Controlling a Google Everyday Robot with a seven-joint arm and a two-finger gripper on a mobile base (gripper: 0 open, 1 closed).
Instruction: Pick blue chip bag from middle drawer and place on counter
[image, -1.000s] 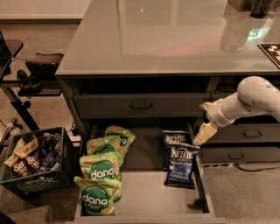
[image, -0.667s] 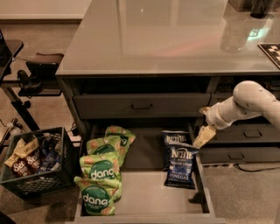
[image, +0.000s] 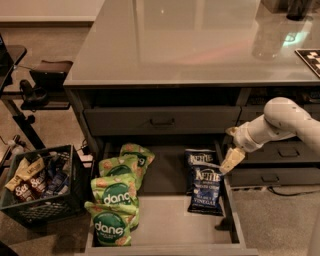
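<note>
The middle drawer (image: 165, 226) stands pulled out below the counter (image: 190, 42). Two dark navy Kettle bags lie at its right side: the front blue chip bag (image: 206, 190) and a second one (image: 199, 159) behind it, partly covered. My gripper (image: 231, 160) hangs from the white arm (image: 280, 122) at the drawer's right edge, just right of and slightly above the front blue bag's top corner. It holds nothing that I can see.
Several green dang bags (image: 116, 200) fill the drawer's left side. A closed drawer (image: 162, 120) sits above, and narrower closed drawers (image: 280, 152) stand at the right behind the arm. A black crate (image: 37, 182) of snacks stands on the floor at left.
The arm and gripper have shifted slightly left and down toward the blue bags. The bags have not moved.
</note>
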